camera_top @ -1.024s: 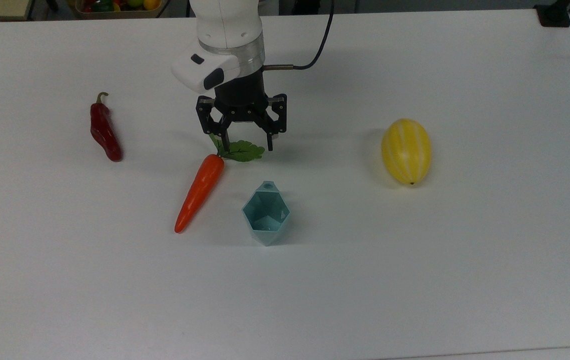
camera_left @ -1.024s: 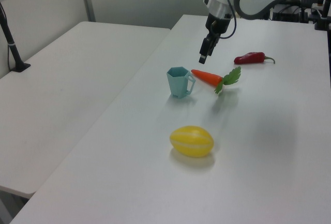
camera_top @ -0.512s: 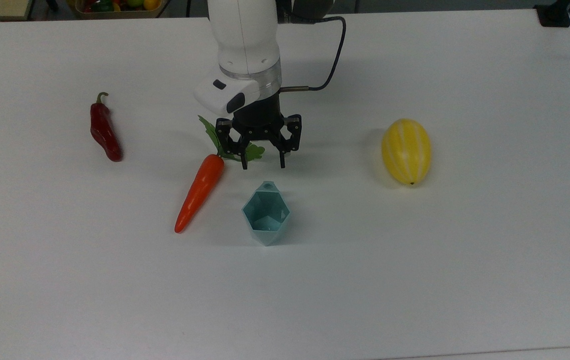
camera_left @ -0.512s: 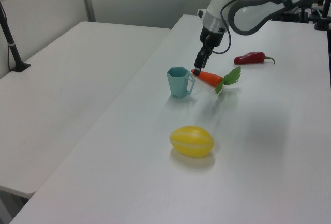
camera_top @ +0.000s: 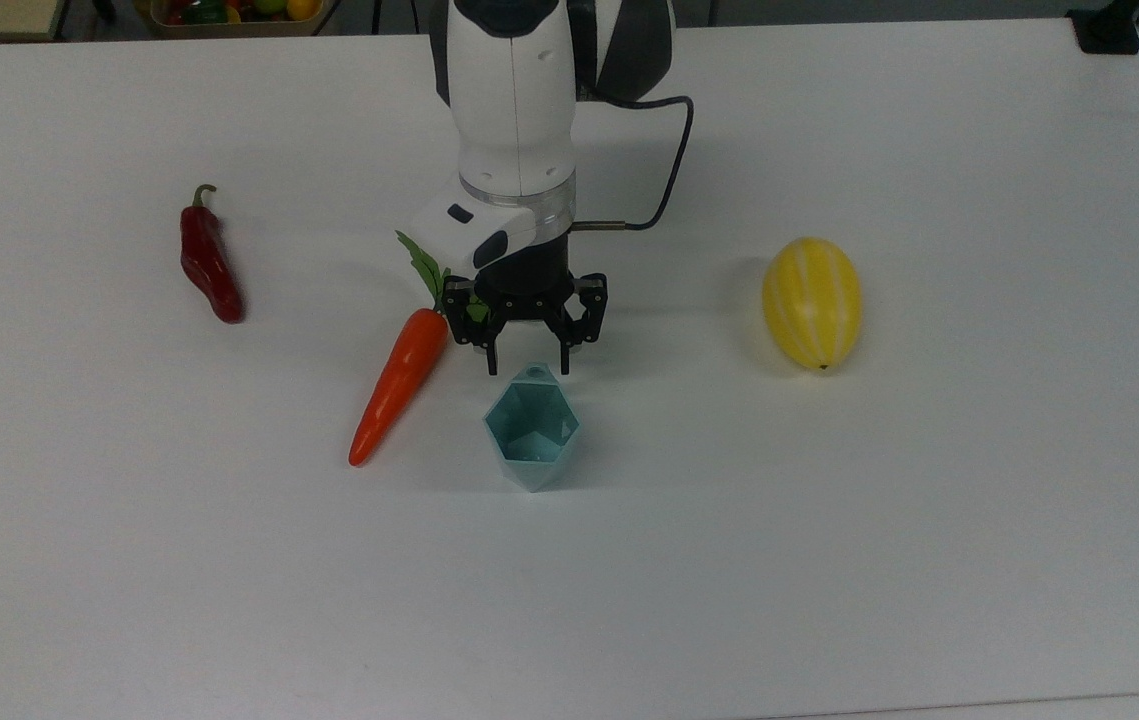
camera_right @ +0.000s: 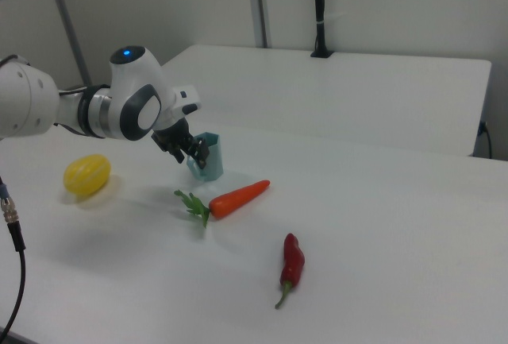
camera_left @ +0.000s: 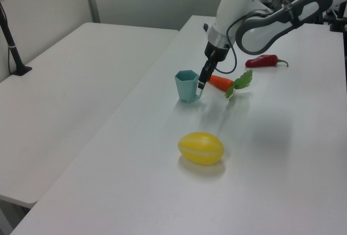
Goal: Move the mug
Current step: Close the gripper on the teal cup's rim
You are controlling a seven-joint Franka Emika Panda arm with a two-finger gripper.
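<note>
You cannot see most of the carrot's leaves (camera_top: pixel 421 262) in the top view; the arm and its tool (camera_top: pixel 529 368) cover them. In the left view the tool (camera_left: pixel 201 84) hides the mug's (camera_left: pixel 186 86) tab and one end of the carrot (camera_left: pixel 219 82). In the right view the tool (camera_right: pixel 196 154) covers part of the mug (camera_right: pixel 210 159). The bin of coloured items (camera_top: pixel 229 12) is cut off by the top view's upper edge, its contents too small to name.
</note>
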